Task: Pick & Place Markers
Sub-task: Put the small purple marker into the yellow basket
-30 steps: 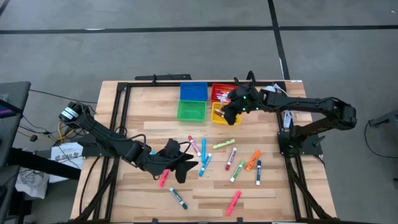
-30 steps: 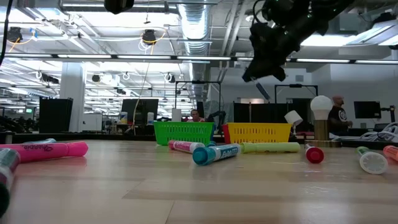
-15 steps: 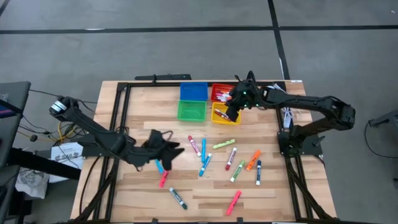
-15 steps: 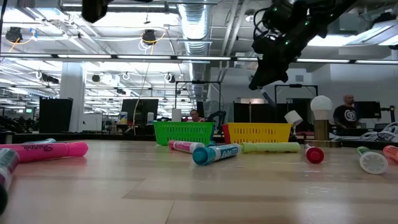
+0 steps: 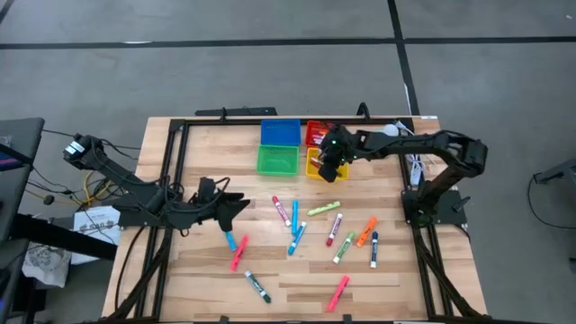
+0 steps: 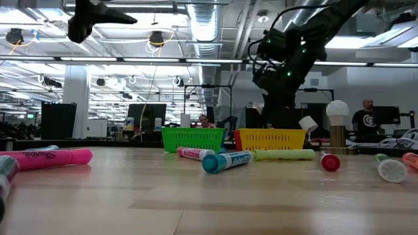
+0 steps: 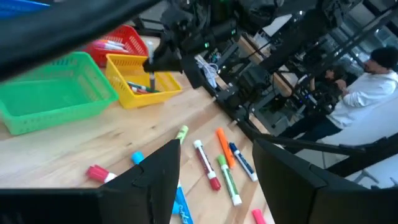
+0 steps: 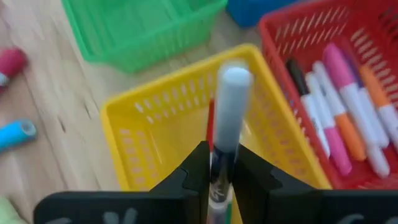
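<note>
Right wrist view: right gripper [image 8: 219, 167] clamps a white marker [image 8: 229, 109] above the yellow bin [image 8: 124, 118].

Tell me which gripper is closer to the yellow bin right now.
The right one. The right gripper is directly over the yellow bin, holding a marker above it. The left gripper hangs well away, over the table's left-middle part, near the loose markers.

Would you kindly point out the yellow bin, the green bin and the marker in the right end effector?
yellow bin [image 8: 121, 127]: right wrist view, near rim.
green bin [image 5: 276, 160]: high view, inside floor.
marker [image 8: 230, 109]: right wrist view, white barrel.
</note>
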{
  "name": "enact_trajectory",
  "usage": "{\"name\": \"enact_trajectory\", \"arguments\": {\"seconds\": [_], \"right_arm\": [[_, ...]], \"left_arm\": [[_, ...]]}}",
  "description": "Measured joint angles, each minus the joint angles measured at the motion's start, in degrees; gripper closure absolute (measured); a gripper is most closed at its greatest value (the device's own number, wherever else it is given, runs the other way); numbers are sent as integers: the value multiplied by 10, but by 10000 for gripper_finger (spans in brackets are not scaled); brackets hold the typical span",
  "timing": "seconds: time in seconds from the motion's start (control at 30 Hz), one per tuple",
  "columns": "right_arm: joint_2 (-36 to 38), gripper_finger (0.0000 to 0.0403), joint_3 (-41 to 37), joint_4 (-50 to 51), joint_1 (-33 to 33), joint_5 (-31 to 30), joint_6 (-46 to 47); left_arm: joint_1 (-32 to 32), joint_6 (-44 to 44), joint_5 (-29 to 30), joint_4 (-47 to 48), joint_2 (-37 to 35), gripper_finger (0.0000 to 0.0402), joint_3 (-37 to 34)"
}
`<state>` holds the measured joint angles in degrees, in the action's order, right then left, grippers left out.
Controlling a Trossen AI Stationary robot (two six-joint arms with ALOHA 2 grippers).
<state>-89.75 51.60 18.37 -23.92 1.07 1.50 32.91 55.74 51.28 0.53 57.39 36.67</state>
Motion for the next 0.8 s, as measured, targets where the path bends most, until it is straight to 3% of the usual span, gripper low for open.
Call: {"name": "enact_trajectory", "arguments": {"seconds": [0.3, 0.8], "right_arm": [[-47, 364, 33, 27, 7, 1, -25], [-46, 328, 70, 85, 7, 3, -81]], "left_arm": [[-24, -1, 12, -5, -8, 202, -22], [-41, -5, 8, -6, -8, 202, -22]]}}
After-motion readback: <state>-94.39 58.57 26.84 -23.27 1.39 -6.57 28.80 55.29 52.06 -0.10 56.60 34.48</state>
